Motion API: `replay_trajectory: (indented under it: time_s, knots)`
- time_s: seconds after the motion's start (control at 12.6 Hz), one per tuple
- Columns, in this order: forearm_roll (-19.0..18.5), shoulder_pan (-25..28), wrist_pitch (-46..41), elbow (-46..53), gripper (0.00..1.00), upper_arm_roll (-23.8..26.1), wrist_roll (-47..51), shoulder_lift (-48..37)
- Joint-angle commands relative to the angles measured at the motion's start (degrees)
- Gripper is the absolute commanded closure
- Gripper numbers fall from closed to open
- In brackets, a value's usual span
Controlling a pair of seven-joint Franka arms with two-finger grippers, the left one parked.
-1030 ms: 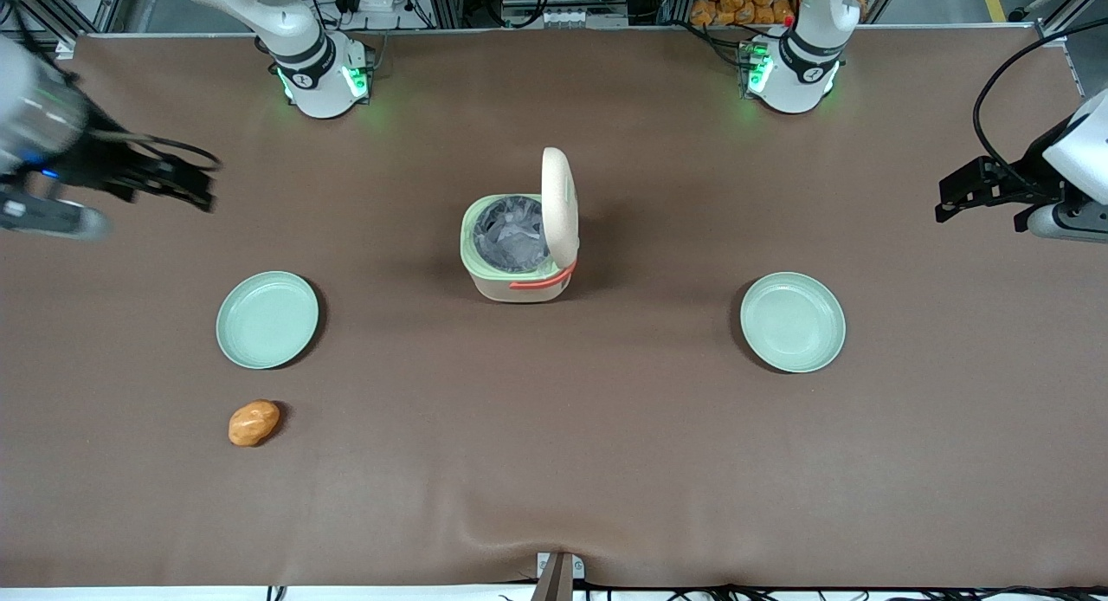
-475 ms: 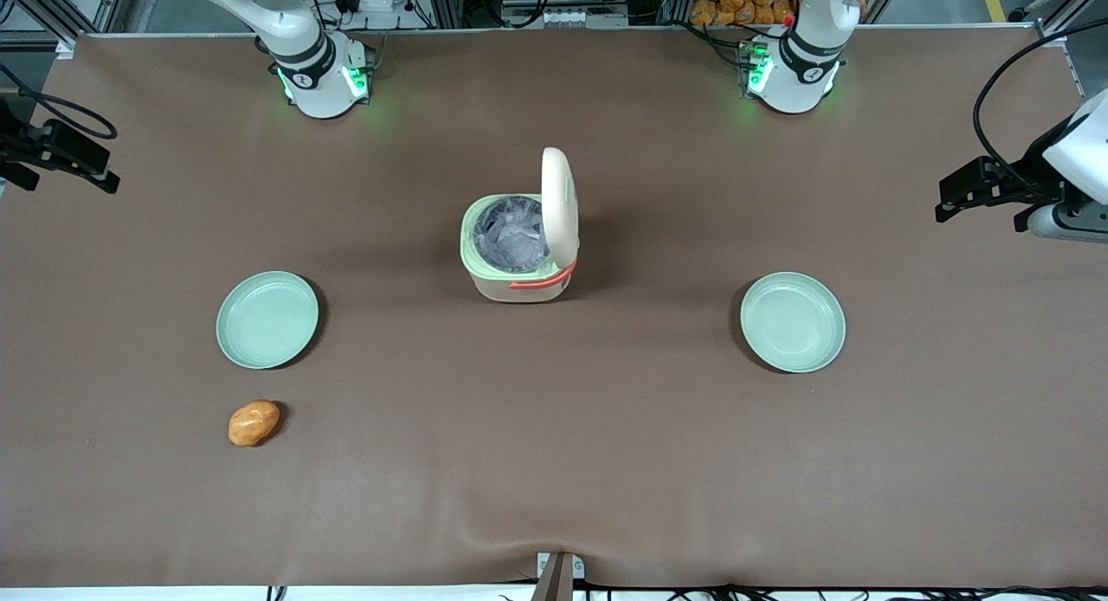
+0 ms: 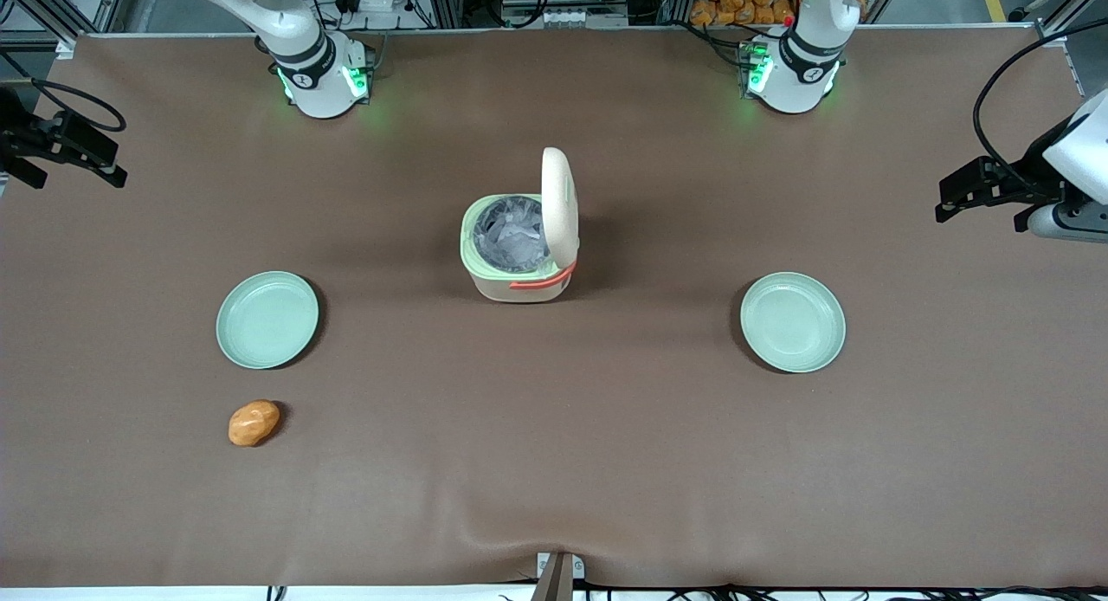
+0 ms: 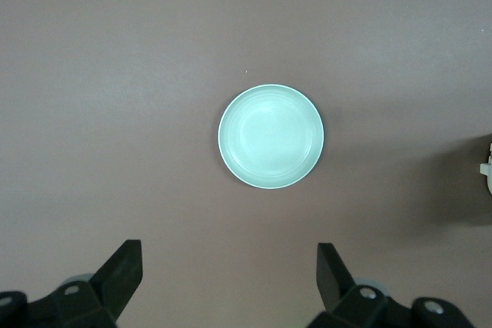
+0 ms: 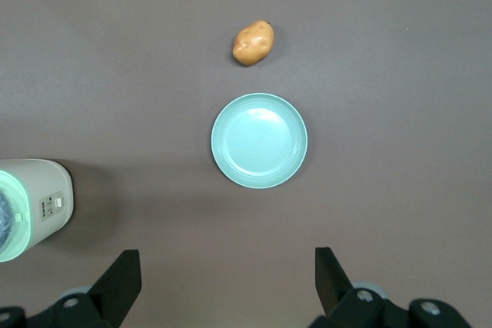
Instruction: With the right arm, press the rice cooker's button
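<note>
The cream rice cooker [image 3: 518, 253] stands mid-table with its hinged lid upright, showing the pale green rim and grey-lined pot. Its coral-orange band faces the front camera. My right arm's gripper [image 3: 91, 158] hangs high at the working arm's end of the table, well apart from the cooker. In the right wrist view the gripper [image 5: 227, 276] is open and empty above bare cloth. The cooker's cream side [image 5: 38, 205] shows there with a small button panel [image 5: 52, 205].
A pale green plate [image 3: 267, 319] lies between gripper and cooker, nearer the front camera; it also shows in the right wrist view [image 5: 259, 140]. An orange potato [image 3: 254, 423] lies nearer still [image 5: 254, 42]. A second green plate [image 3: 792, 322] lies toward the parked arm's end.
My gripper has pulled back from over the table to its edge at the working arm's end, then settled. The cooker, plates and potato have not moved.
</note>
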Motion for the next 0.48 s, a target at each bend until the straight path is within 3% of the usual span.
replay_trajectory:
  time_s: [0.0,0.4]
  knots:
    - [-0.18,-0.78,-0.58,-0.08,0.00,0.91,-0.95,-1.18]
    - [-0.18,-0.69,-1.29,0.18,0.00,1.00,-0.77,-1.18]
